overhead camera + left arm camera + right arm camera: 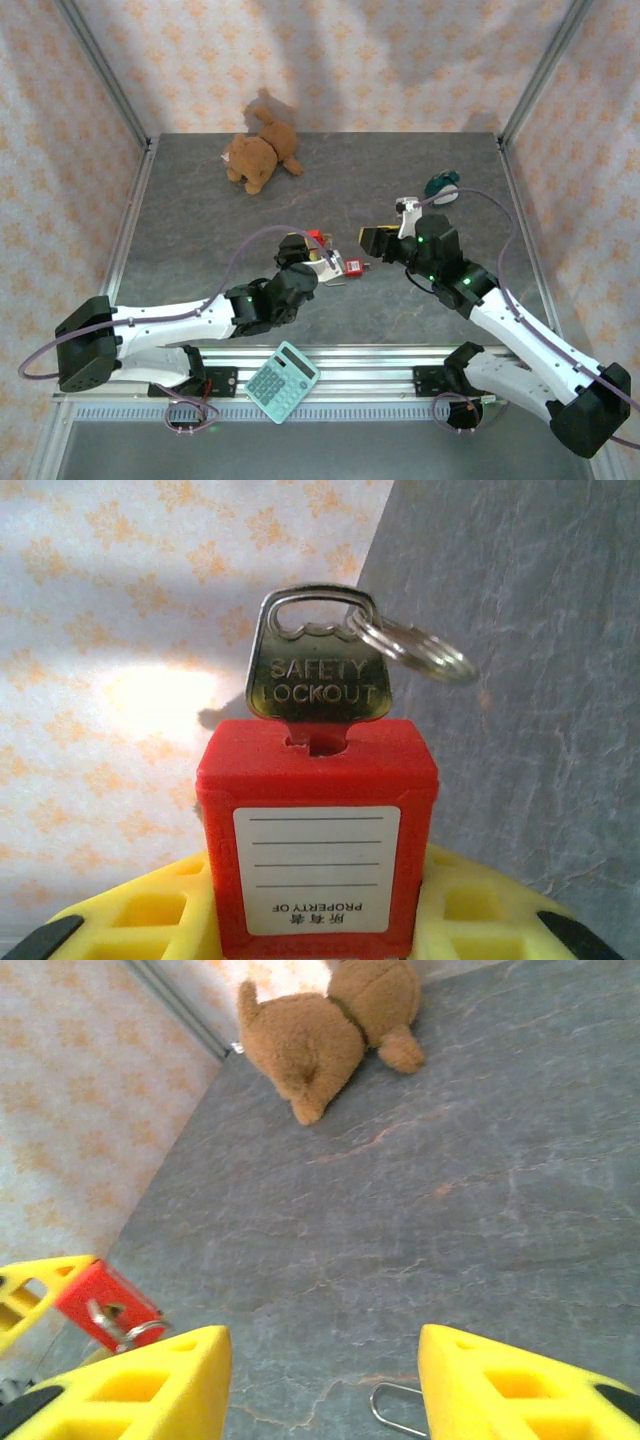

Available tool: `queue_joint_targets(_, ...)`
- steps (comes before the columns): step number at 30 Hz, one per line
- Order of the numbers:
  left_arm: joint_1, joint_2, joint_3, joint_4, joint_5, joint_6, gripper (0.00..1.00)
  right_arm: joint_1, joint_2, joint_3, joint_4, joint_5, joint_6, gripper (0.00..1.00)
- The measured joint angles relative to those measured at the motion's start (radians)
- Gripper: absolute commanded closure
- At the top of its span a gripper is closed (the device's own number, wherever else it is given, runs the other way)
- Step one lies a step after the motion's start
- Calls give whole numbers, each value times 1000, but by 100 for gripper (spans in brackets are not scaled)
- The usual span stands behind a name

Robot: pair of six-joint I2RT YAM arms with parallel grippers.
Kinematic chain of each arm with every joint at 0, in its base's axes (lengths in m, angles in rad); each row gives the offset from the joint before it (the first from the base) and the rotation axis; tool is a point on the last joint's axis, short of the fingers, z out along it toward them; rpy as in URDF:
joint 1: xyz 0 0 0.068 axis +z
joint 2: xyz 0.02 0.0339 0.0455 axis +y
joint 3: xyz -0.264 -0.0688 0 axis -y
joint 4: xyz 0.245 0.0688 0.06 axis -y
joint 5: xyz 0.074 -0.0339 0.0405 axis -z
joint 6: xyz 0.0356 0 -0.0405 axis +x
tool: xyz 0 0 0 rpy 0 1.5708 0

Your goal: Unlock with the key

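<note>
"Red plastic for the padlock (318, 840) body, plain metal for the key (318, 675) stamped SAFETY LOCKOUT. How do you reckon it handles?"

"Light and rigid, I'd say. The plastic looks smooth, so the body could twist in a loose grip. The key's flat head is the place to pinch, across its two faces and clear of the key ring (415, 650) hanging off it."

"Where is it all?"

"The left pincer (322, 262) has its yellow fingers closed on the padlock's lower part, over the grey surface (200, 220). The key is seated in the slot, at the end facing the right arm."

"And the right pincer (325, 1380)?"

"Spread apart, nothing between its fingers. From its own camera the padlock sits off to the left, near but not touching. To my eye it isn't lined up on the key yet."
</note>
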State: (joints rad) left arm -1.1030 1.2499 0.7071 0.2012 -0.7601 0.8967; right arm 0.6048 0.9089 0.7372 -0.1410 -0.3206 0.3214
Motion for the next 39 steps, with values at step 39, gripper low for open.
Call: queue_joint_targets(39, -69, 150, -142, 369, -113, 412, 64, 21, 241, 27, 28, -383, -90, 46)
